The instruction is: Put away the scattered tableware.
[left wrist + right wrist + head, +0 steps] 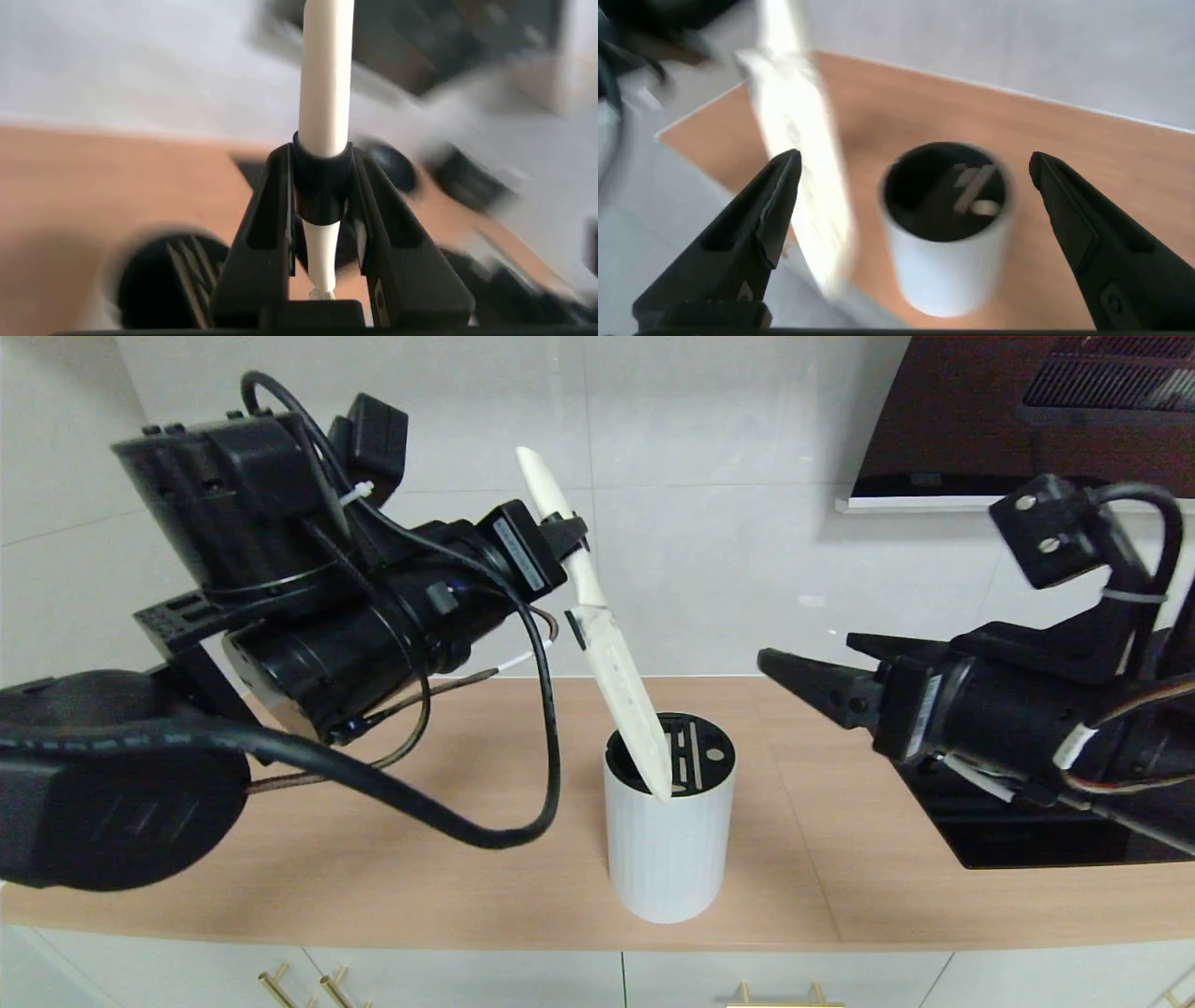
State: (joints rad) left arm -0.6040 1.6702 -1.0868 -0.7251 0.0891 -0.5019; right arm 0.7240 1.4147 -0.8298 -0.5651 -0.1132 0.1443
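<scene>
Now left gripper (569, 537), clamped on knife (621, 681), swings it slanted toward holder (667, 845); next, turn it upright over the slots; right gripper (805, 658) spread.

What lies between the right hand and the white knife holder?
Nothing; in the head view, the counter between the right hand and the knife holder is bare.

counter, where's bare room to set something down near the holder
Bare wood lies on the counter between the holder and the cooktop, and on the holder's left, out to the front edge. It is crowded above the holder: the knife in the left gripper reaches its top, with the open right gripper close by.
</scene>
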